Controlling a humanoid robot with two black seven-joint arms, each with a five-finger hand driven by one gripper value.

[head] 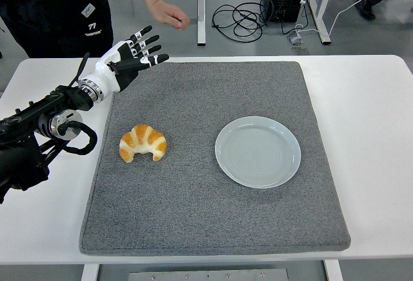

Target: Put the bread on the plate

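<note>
The robot's left hand [132,53] hovered with fingers spread at the mat's far left corner. The bread [143,143], a croissant, lay nearer on the grey mat [193,223], the empty plate [258,152] to its right. A good grasp would descend and cup both ends. A person's hand [169,15] hung beyond the white table [368,132].

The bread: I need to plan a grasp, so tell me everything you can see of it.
The bread is a crescent-shaped croissant, golden-brown with paler ridged segments and pale tips. It looks whole, lying flat on the grey mat, its ends pointing toward the table's near edge. It sits left of the plate, apart from it. Nothing touches it but the mat.
</note>
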